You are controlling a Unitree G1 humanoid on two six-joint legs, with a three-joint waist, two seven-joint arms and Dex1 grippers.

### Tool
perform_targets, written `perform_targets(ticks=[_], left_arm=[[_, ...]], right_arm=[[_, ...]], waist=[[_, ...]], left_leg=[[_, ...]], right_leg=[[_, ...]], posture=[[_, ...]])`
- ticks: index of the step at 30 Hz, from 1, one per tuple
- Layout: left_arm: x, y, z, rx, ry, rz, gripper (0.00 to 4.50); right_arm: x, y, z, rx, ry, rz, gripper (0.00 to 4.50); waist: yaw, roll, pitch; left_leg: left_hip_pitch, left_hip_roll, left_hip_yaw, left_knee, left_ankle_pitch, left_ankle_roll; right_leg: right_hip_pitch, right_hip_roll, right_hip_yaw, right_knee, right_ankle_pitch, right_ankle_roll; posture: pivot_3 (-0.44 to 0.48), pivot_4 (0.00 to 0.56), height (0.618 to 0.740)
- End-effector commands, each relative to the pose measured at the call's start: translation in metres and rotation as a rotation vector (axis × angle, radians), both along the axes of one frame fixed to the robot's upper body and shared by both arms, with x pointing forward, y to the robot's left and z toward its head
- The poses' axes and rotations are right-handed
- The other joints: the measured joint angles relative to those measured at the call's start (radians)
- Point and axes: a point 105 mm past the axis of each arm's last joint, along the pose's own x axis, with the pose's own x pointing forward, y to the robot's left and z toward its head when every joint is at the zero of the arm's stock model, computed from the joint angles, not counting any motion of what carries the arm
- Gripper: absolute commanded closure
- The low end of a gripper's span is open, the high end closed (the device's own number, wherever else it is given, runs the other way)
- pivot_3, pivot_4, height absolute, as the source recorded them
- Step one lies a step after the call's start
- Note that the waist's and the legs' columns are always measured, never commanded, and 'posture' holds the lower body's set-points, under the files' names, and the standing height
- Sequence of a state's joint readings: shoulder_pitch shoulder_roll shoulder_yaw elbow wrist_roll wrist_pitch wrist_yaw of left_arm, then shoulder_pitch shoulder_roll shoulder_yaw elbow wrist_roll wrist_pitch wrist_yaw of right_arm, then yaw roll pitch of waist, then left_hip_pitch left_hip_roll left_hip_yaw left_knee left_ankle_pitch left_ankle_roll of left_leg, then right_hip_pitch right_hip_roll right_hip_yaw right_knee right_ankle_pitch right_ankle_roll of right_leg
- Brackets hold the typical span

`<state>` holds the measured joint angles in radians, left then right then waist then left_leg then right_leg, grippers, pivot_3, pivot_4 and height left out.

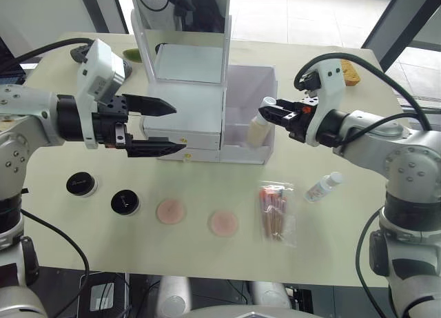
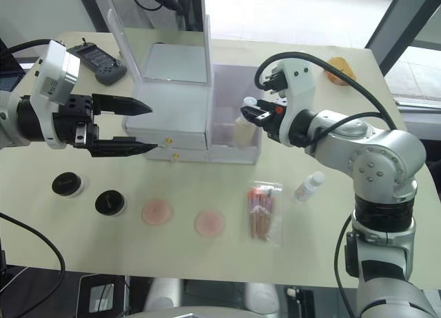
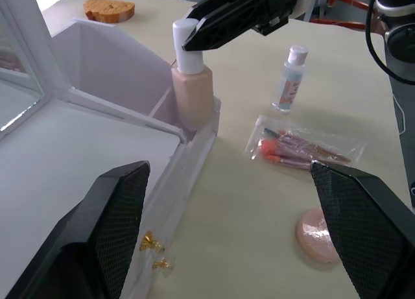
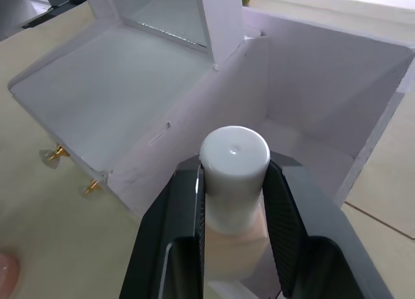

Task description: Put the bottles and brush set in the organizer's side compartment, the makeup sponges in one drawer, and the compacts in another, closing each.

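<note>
Right end effector [image 1: 270, 110] grips beige bottle [image 1: 258, 130] by its cap, upright, directly below it inside side compartment [image 1: 252, 85]; left end effector [image 1: 167, 128] wide open.

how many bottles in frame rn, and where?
2. The beige bottle is held by its white cap in the right gripper at the side compartment's front corner; the clear bottle stands on the table beside the brush set.

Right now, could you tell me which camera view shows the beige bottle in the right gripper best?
The left wrist view: the beige bottle shows full length, upright at the side compartment's front corner, its cap pinched by the right gripper. The right wrist view shows mostly its cap from above; both eye views show it small, partly hidden.
</note>
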<state>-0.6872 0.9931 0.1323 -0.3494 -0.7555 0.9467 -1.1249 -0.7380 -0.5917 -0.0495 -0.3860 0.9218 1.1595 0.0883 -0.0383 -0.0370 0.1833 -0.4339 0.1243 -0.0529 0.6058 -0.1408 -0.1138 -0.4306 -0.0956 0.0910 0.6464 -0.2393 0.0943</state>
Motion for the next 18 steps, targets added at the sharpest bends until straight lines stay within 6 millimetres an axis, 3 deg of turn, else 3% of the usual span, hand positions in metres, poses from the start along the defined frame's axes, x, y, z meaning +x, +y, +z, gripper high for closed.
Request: perform_targets(ticks=[1,13,18], left_arm=[[-0.006,-0.003,0.011,-0.013,-0.041,-0.009,0.21],[-0.004,-0.009,0.012,-0.017,-0.048,-0.024,0.21],[-0.002,-0.011,0.012,-0.017,-0.048,-0.034,0.21]], right_arm=[[0.003,-0.004,0.003,-0.006,-0.042,-0.043,3.56],[0.012,-0.009,0.006,0.029,-0.056,-0.124,3.56],[0.015,-0.011,-0.008,0.025,-0.021,-0.169,3.56]], waist=[[0.0,0.0,0.0],[-0.001,0.0,0.0],[-0.001,0.0,0.0]], left_leg=[[0.0,0.0,0.0,0.0,0.0,0.0],[0.0,0.0,0.0,0.0,0.0,0.0],[0.0,0.0,0.0,0.0,0.0,0.0]], right_leg=[[0.0,0.0,0.0,0.0,0.0,0.0],[0.0,0.0,0.0,0.0,0.0,0.0],[0.0,0.0,0.0,0.0,0.0,0.001]], posture=[[0.0,0.15,0.715],[0.0,0.15,0.715],[0.0,0.15,0.715]])
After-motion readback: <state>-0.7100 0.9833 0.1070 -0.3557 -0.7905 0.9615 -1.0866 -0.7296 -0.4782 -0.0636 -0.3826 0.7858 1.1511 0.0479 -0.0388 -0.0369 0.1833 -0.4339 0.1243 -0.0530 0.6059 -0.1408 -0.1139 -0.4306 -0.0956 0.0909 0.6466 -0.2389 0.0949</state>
